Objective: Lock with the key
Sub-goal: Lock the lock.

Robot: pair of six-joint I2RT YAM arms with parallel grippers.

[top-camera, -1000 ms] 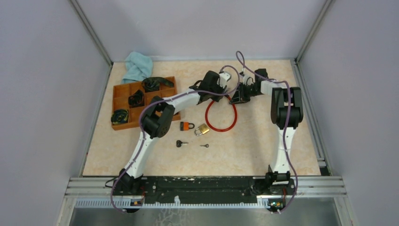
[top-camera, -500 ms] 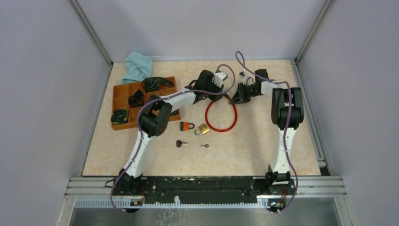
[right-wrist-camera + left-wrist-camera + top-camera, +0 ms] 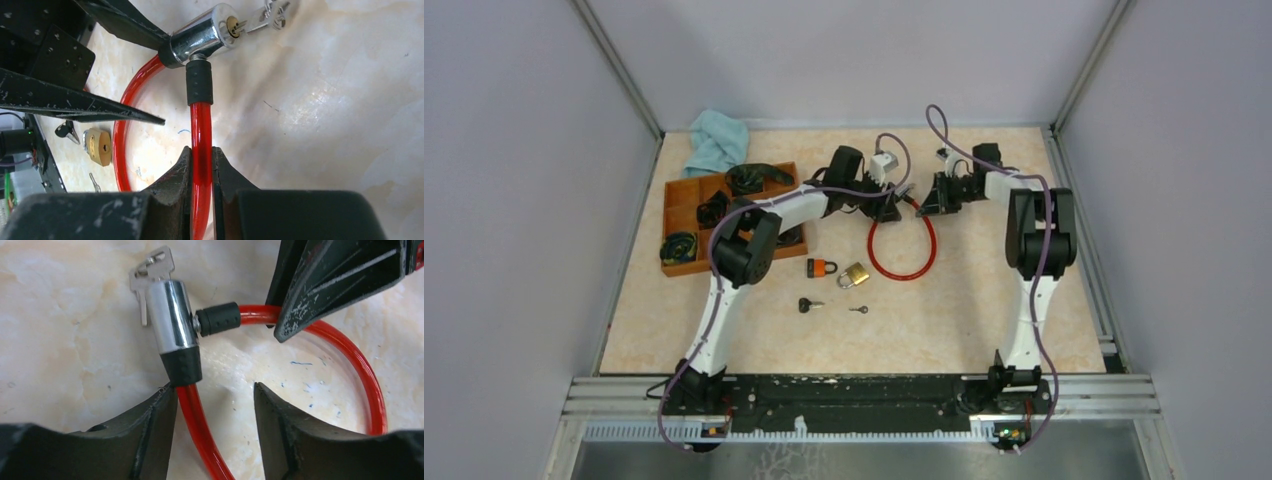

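Note:
A red cable lock (image 3: 873, 250) lies in a loop at mid-table. Its chrome cylinder (image 3: 170, 315) has a silver key (image 3: 155, 267) stuck in the end; the right wrist view shows the same key (image 3: 265, 15) in the keyhole. The cable's black-collared end (image 3: 199, 82) is plugged into the cylinder's side. My left gripper (image 3: 214, 390) is open, straddling the cable just below the cylinder, with the cable against its left finger. My right gripper (image 3: 201, 150) is shut on the red cable below the collar.
An orange padlock (image 3: 822, 267) and a brass padlock (image 3: 854, 274) lie just left of the loop, with a black-headed key (image 3: 809, 305) and a small key (image 3: 859, 309) nearer me. A wooden tray (image 3: 679, 200) and a teal cloth (image 3: 717, 140) sit at the back left.
My left gripper has opened and let go of the lock's cylinder end, its wrist turning. The loop has shifted slightly right. My right gripper keeps its hold on the cable.

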